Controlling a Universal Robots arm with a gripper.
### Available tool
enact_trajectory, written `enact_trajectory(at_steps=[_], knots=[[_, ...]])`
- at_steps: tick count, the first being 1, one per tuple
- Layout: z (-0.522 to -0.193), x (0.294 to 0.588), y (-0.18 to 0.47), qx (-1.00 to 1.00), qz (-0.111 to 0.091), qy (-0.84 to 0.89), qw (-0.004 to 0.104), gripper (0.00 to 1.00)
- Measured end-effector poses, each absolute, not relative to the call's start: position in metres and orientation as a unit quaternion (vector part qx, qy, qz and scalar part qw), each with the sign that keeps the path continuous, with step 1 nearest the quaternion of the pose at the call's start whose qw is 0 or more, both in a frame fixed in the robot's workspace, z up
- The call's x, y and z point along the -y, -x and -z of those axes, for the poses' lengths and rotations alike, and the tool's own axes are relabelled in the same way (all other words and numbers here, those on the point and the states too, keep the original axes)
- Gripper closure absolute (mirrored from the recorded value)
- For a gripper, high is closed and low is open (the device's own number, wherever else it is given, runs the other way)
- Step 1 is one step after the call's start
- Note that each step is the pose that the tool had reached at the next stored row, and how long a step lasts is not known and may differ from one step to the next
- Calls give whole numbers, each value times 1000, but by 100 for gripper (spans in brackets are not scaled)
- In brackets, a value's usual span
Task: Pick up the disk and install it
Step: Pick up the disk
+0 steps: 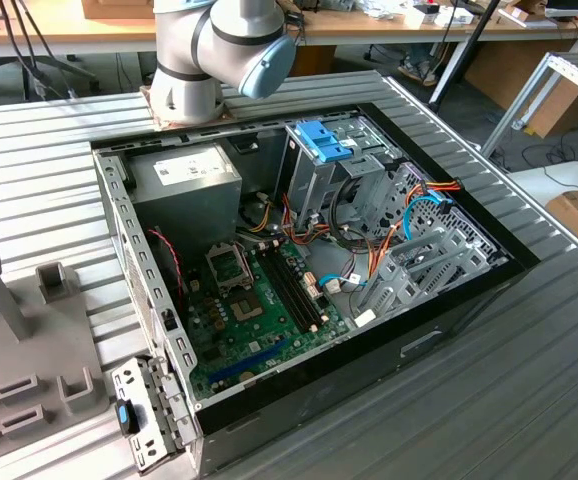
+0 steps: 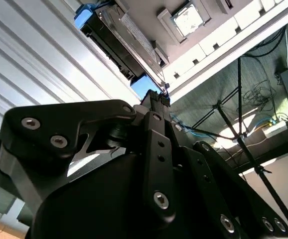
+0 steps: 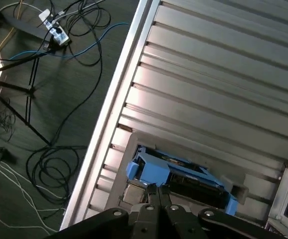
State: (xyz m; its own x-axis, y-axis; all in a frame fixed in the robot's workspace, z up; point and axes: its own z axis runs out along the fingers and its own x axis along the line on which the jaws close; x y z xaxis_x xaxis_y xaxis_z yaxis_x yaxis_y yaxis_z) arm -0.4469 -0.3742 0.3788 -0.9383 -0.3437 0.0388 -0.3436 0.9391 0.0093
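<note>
Sitting open on the ribbed table [image 1: 49, 150], the case [image 1: 449, 330] is waiting for its drive; install is not yet done. In the first wrist view the disk [image 3: 184, 177] is lying in a holder on the table, outside the case. The gripper [image 3: 157, 191] is hanging at its blue rail [image 3: 146, 172], fingers looking pressed together; whether they are pinching it, cannot tell.
</note>
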Motion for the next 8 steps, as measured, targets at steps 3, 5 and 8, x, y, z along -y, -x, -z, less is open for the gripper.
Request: enact_trajectory(at_steps=[3,5,8], knots=[[-379,374,447,980,1,-200,20,89],[-379,374,447,972,0,-234,20,89],[-379,374,447,963,-1,-270,20,89]])
